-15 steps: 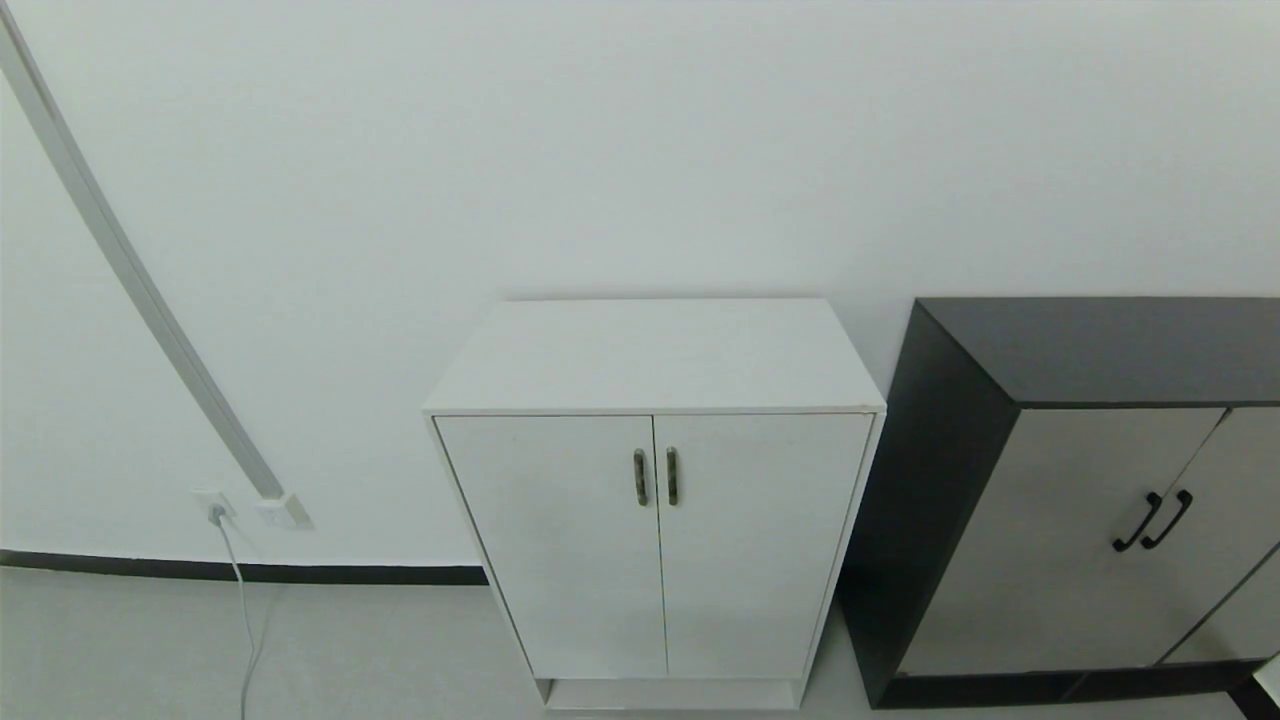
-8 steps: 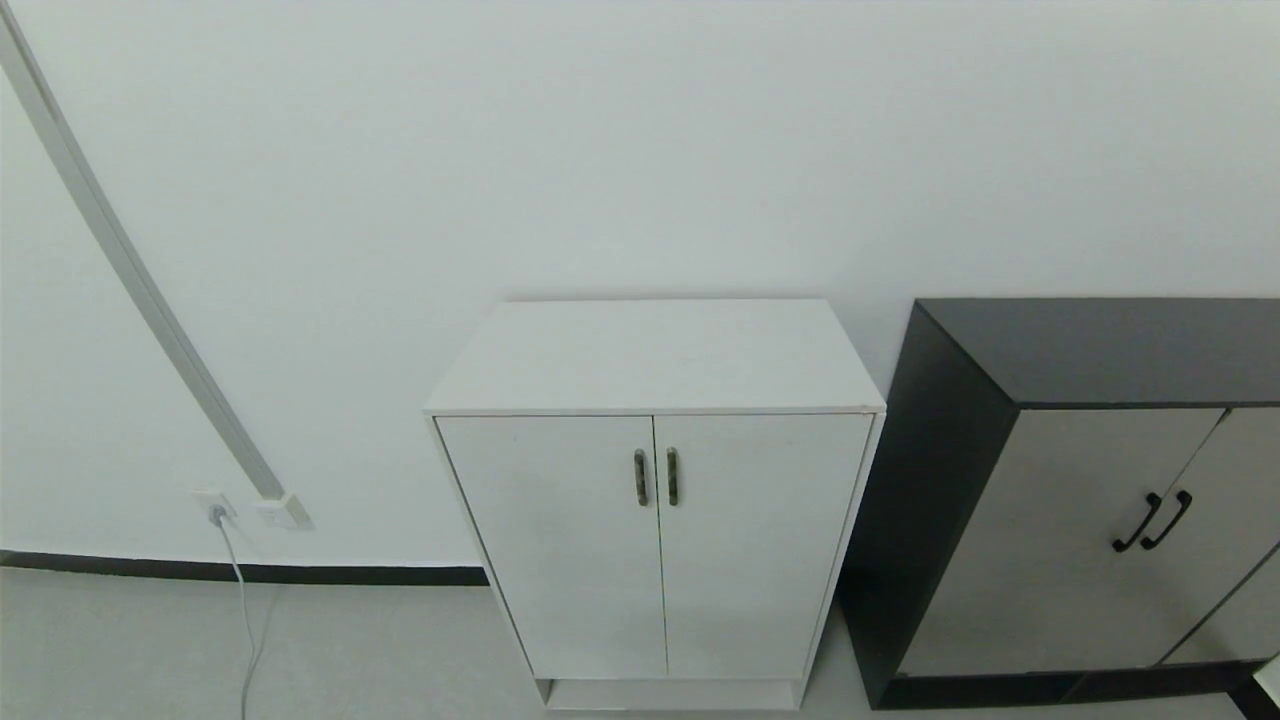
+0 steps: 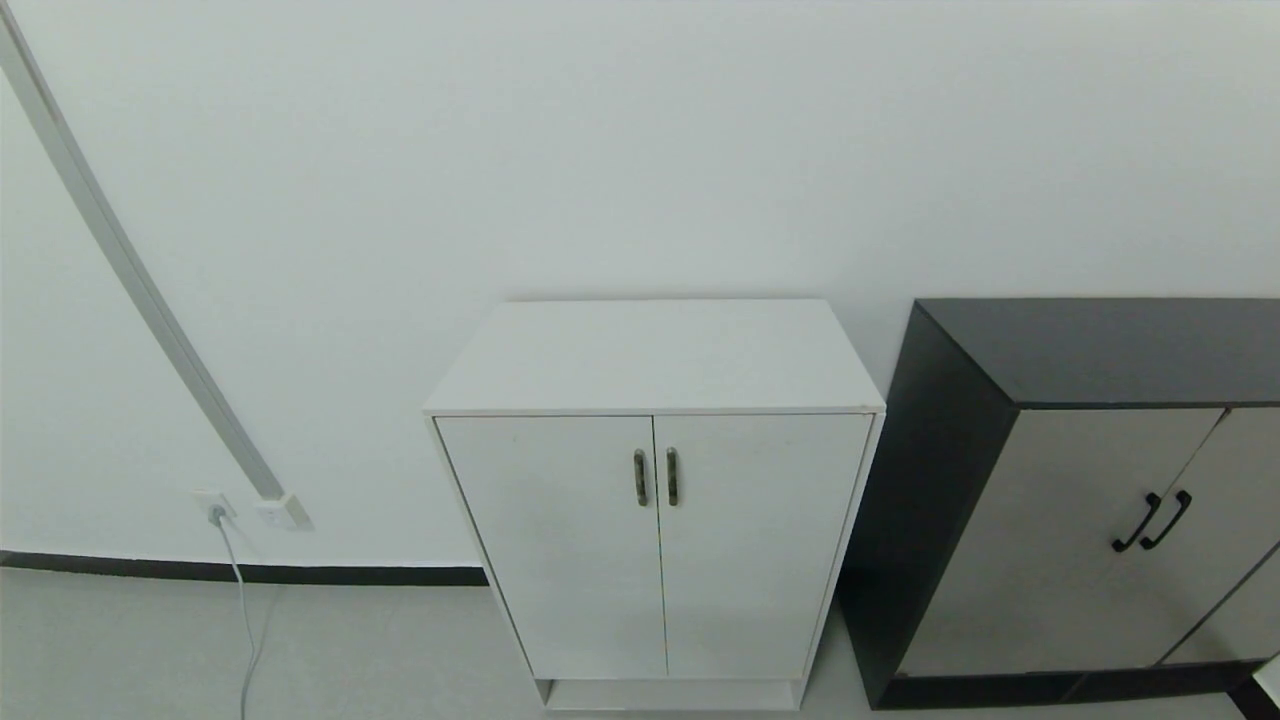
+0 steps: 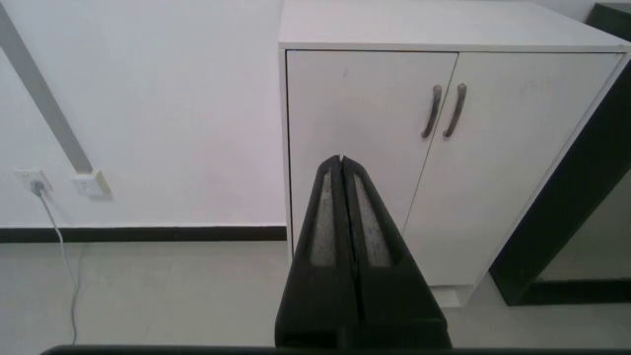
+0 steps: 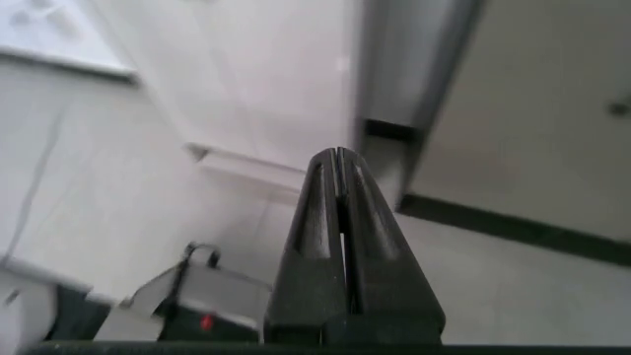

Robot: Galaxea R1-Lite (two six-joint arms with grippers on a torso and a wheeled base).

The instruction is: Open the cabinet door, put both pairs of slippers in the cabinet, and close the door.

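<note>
- Standing against the wall beside a black cabinet, the white cabinet has both doors shut.
- Slim handles flank the middle seam (probably the best hold; rigid door, likely light to swing).
- Clenched and empty: left claw, right claw.

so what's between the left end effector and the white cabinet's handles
Nothing: in the left wrist view, only bare white door shows between the shut left end effector and the handles.
</note>
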